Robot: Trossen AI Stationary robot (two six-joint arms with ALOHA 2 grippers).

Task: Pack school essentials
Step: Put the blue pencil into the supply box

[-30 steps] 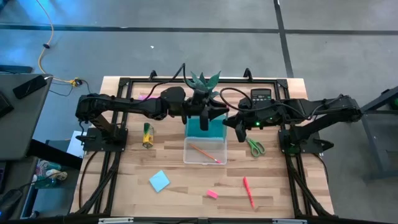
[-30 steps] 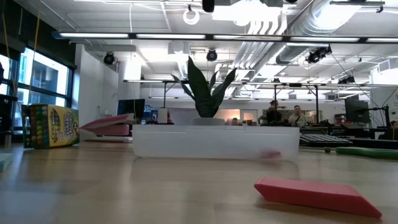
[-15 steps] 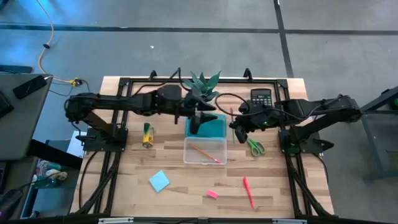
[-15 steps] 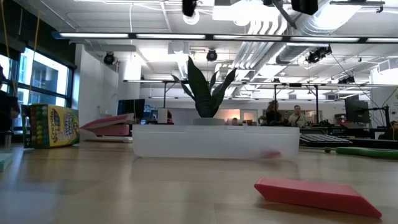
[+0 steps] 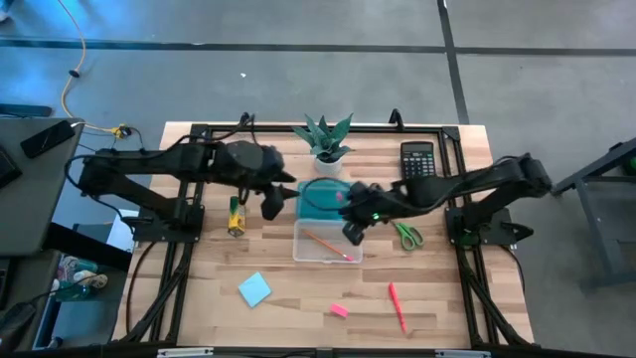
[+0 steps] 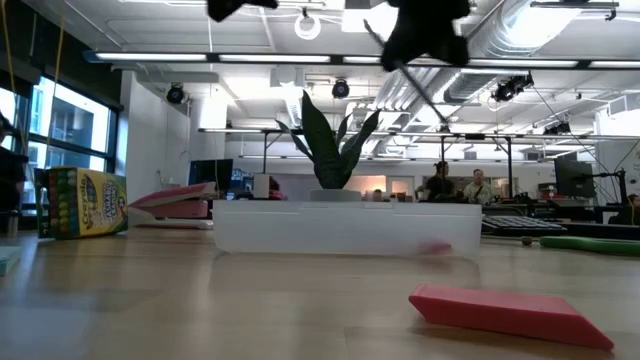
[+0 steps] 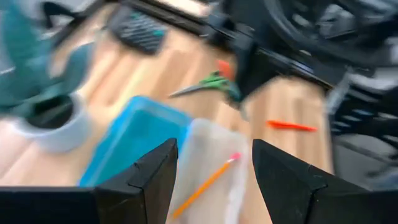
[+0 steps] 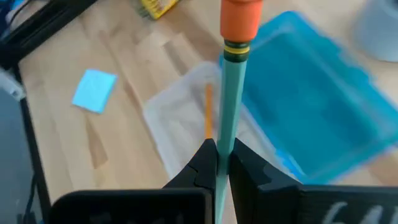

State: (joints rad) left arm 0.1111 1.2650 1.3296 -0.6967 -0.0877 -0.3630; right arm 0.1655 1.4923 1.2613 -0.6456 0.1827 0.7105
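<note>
The right gripper (image 5: 355,221) was found above the right edge of the clear tray (image 5: 327,242), its fingers (image 8: 208,163) clamped on a green pencil (image 8: 231,99). In the right wrist view the pencil ran straight out from between the fingers, its orange eraser end (image 8: 240,20) pointing away from the gripper. An orange pencil (image 5: 328,245) was noted lying inside the tray, on a diagonal with its pink tip toward the front right corner. The blue lid (image 5: 320,196) lay just behind the tray. The left gripper (image 5: 272,203) was held above the table between the crayon box (image 5: 236,216) and the lid, fingers (image 7: 144,181) spread apart and holding nothing. Scissors (image 5: 407,235), red pen (image 5: 396,305), pink eraser (image 5: 339,310) and blue notepad (image 5: 254,289) remained on the table outside the tray.
</note>
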